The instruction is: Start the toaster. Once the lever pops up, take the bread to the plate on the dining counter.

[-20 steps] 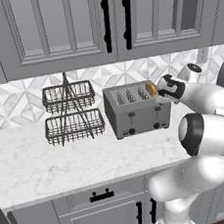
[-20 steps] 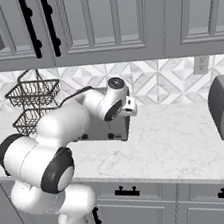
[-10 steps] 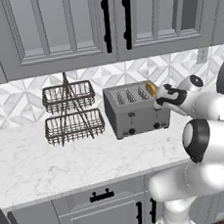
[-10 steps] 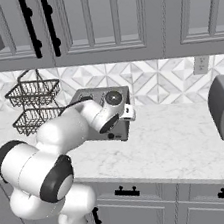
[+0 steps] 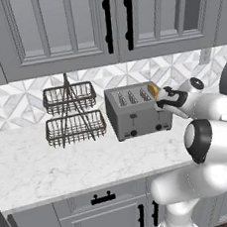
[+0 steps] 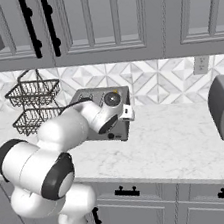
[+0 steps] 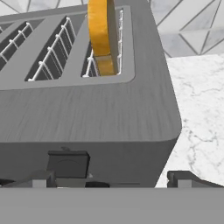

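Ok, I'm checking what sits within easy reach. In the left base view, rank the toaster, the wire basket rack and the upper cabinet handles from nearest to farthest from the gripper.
1. The toaster: right at the gripper, by its bread end.
2. The upper cabinet handles: above, up and to the left.
3. The wire basket rack: on the counter beyond the toaster's far side.

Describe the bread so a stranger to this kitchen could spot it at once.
Start at the marble worktop under the grey wall cabinets and find the boxy grey toaster, just right of the two-tier wire basket rack. The bread stands on edge in the toaster's rightmost slot. Its golden-brown crust is the only warm colour among grey metal and three empty slots.
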Available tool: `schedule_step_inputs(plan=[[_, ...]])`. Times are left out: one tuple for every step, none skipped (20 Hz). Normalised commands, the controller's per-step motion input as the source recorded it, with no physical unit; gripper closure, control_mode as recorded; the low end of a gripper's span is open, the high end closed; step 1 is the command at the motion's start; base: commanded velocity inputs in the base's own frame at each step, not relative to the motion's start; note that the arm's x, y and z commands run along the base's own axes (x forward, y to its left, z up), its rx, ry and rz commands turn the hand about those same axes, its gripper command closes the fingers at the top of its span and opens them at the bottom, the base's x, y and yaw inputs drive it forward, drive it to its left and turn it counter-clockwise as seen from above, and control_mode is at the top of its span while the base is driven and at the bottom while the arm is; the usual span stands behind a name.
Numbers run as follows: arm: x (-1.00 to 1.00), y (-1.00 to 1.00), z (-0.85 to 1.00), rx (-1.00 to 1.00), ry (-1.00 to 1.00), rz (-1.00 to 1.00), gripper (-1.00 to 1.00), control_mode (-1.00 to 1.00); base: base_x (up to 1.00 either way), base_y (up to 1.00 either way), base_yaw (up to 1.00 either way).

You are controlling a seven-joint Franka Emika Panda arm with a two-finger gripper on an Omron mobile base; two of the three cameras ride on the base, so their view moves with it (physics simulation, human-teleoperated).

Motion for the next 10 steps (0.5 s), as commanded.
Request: schedule_step_inputs(plan=[[0.04,0.0,0.0,0.0,0.0,0.0,-1.0,-1.0,0.0,0.0,0.0],[0.07,0.0,0.0,0.0,0.0,0.0,-1.0,-1.0,0.0,0.0,0.0],[0.09,0.0,0.0,0.0,0.0,0.0,-1.0,-1.0,0.0,0.0,0.0],[0.1,0.0,0.0,0.0,0.0,0.0,-1.0,-1.0,0.0,0.0,0.0],[0.11,0.0,0.0,0.0,0.0,0.0,-1.0,-1.0,0.0,0.0,0.0],[0.11,0.0,0.0,0.0,0.0,0.0,-1.0,-1.0,0.0,0.0,0.0],[0.02,0.0,0.0,0.0,0.0,0.0,-1.0,-1.0,0.0,0.0,0.0],[0.0,0.0,-0.01,0.0,0.0,0.0,-1.0,-1.0,0.0,0.0,0.0],[0.0,0.0,-0.01,0.0,0.0,0.0,-1.0,-1.0,0.0,0.0,0.0],[0.0,0.0,-0.04,0.0,0.0,0.0,-1.0,-1.0,0.0,0.0,0.0]])
